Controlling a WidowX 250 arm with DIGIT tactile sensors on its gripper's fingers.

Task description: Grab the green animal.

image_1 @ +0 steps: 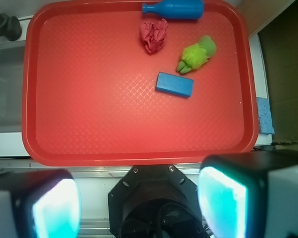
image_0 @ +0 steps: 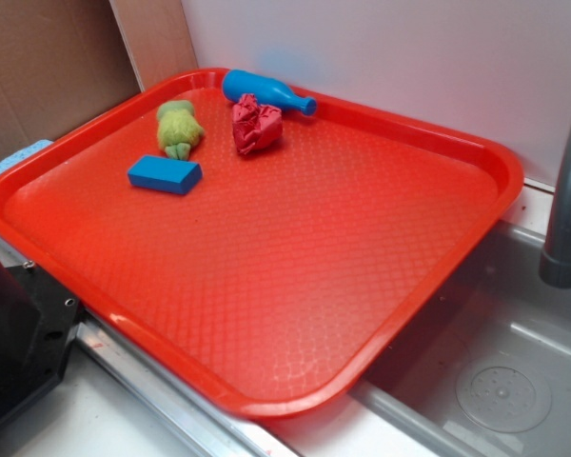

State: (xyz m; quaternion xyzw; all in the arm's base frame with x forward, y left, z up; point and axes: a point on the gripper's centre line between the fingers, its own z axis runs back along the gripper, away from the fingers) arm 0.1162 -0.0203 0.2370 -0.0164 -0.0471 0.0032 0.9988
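The green animal (image_0: 179,127) (image_1: 196,54), a fuzzy yellow-green plush, lies near the far left corner of the red tray (image_0: 266,314) (image_1: 89,129). Just in front of it rests a blue block (image_0: 165,174) (image_1: 174,84), with a red cloth lump (image_0: 256,125) (image_1: 153,35) to its side. My gripper (image_1: 139,203) hovers high above the tray's near edge, open, with nothing between its teal pads (image_1: 221,201). In the wrist view the toy is far up and to the right of it. The gripper does not show in the exterior view.
A blue bottle-shaped toy (image_0: 265,91) (image_1: 175,9) lies along the tray's back rim. A grey sink basin (image_0: 500,381) and tap (image_0: 569,190) are to the right. The robot's black base (image_1: 151,201) sits below the tray's near edge. Cardboard (image_0: 48,67) stands at the back left.
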